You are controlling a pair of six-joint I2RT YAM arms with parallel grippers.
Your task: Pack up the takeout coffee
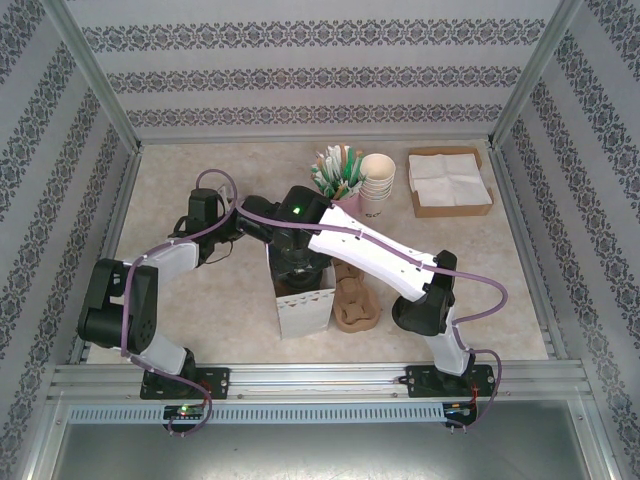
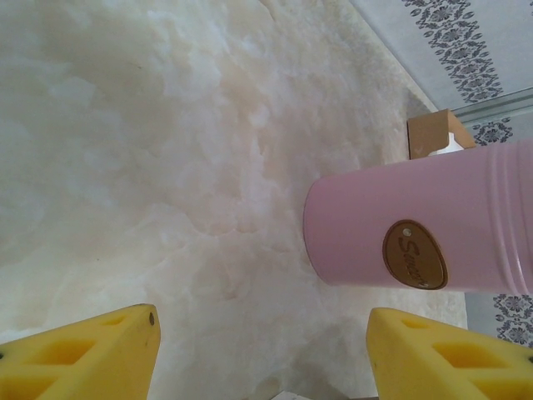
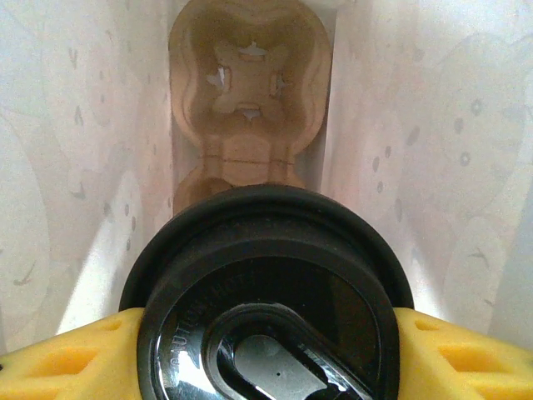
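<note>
One lidded cup (image 3: 266, 250) clamped in right gripper (image 3: 266, 358), apparently inside bag (image 3: 75, 167); left gripper (image 2: 262, 354) released.

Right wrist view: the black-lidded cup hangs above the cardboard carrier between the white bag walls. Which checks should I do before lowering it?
1. Right end effector grips black-lidded coffee cup: ok, yellow fingers on both sides.
2. Brown moulded cardboard carrier lies below, far slot empty: ok.
3. White paper bag walls stand apart: ok.
4. Cup aligned over near slot: cannot tell, lid hides it.
5. Left end effector open, empty, beside pink cylindrical tin: ok.
</note>
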